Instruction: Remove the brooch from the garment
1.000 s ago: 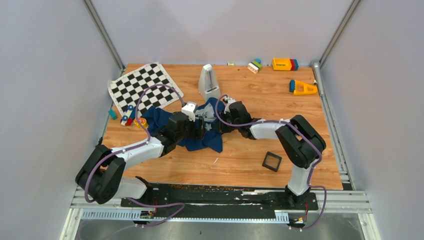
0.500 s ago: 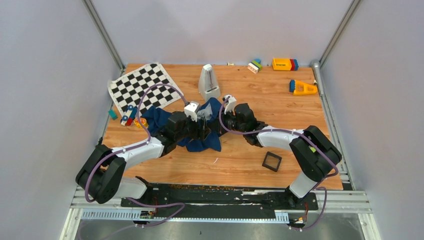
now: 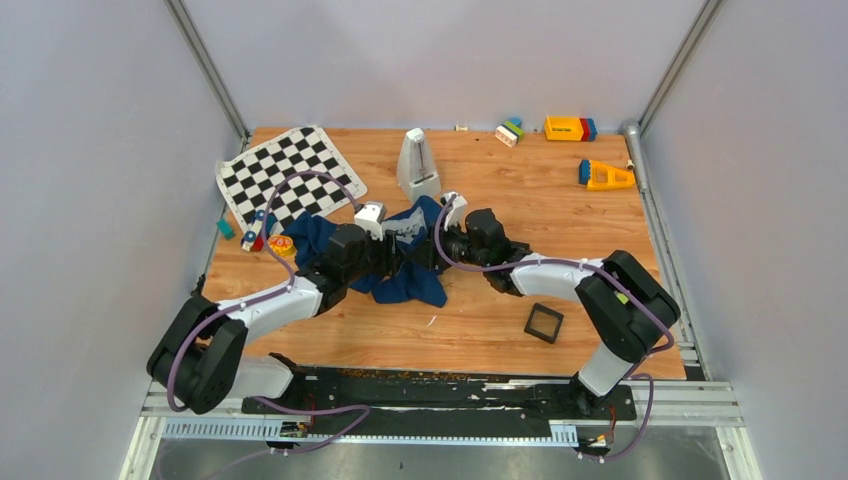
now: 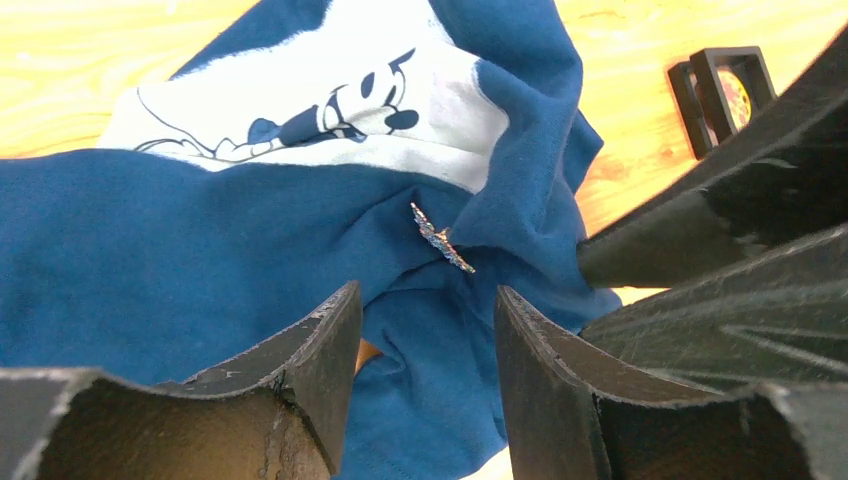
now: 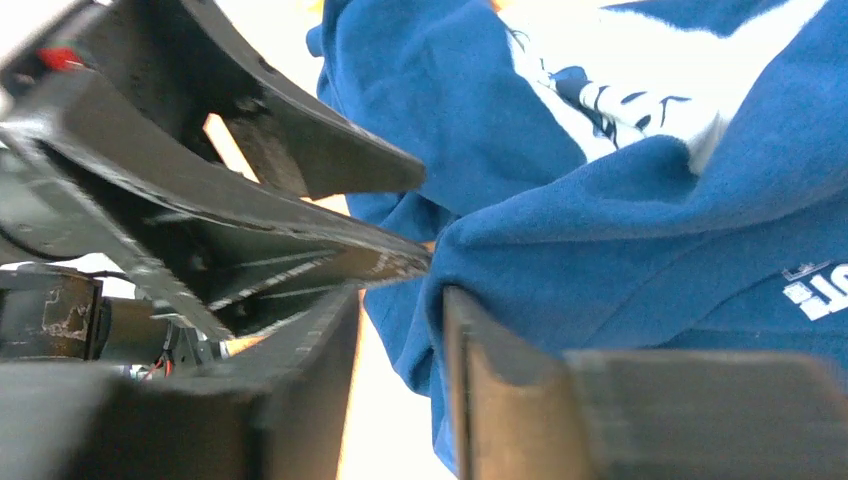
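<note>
Navy shirt (image 4: pixel 200 250) carries the brooch (image 4: pixel 440 238) slantwise, just ahead of the left gripper (image 4: pixel 425 300), jaws apart, gripping nothing.

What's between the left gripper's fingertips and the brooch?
Left wrist view: only a fold of the navy blue soft-cloth T-shirt lies between the left gripper and the small glinting metal brooch; no other object.

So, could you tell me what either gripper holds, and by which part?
Nothing is held: the left gripper stands open facing the garment, and the right gripper shows an empty narrow gap.
</note>
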Tool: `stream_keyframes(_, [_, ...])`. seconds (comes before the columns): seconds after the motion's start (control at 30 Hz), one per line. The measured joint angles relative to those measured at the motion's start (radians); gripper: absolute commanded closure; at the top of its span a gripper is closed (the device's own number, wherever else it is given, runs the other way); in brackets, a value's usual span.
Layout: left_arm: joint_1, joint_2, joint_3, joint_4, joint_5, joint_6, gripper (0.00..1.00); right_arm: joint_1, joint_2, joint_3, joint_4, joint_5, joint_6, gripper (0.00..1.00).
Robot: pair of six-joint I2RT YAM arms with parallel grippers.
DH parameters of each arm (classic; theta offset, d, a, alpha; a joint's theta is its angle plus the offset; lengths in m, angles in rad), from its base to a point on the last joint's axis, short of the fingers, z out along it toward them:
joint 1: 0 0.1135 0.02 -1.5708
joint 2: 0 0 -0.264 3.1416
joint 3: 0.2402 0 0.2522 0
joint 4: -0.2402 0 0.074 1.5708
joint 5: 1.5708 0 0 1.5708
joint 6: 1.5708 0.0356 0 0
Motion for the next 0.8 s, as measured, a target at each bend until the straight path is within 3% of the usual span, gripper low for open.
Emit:
stream_keyframes(0.07, [0.008, -0.027, -0.011, 0.000, -0.008, -0.005, 0.42, 0.003, 0.008, 0.001, -0.018, 0.014, 0.004, 0.45])
stream_keyframes(0.23, [0.016, -0.051, -0.014, 0.000, -0.020, -0.010, 0.42, 0.006, 0.023, 0.019, -0.112, 0.088, 0.009, 0.49])
stream_keyframes(0.27, [0.016, -0.051, -0.014, -0.003, -0.024, -0.010, 0.42, 0.006, 0.035, 0.039, -0.141, 0.101, 0.009, 0.57])
stream_keyframes(0.3, [0.017, -0.050, -0.014, -0.003, -0.027, -0.010, 0.43, 0.006, 0.047, 0.055, -0.159, 0.110, 0.009, 0.74])
stream_keyframes(0.4, [0.018, -0.046, -0.014, -0.003, -0.032, -0.014, 0.44, 0.006, 0.100, 0.105, -0.197, 0.116, 0.018, 0.96])
stream_keyframes(0.43, [0.018, -0.041, -0.014, -0.003, -0.032, -0.017, 0.44, 0.006, 0.109, 0.109, -0.200, 0.113, 0.020, 1.00])
stream_keyframes(0.8, [0.023, 0.007, -0.014, 0.015, 0.072, -0.053, 0.47, 0.006, 0.043, -0.027, -0.081, 0.043, 0.027, 1.00])
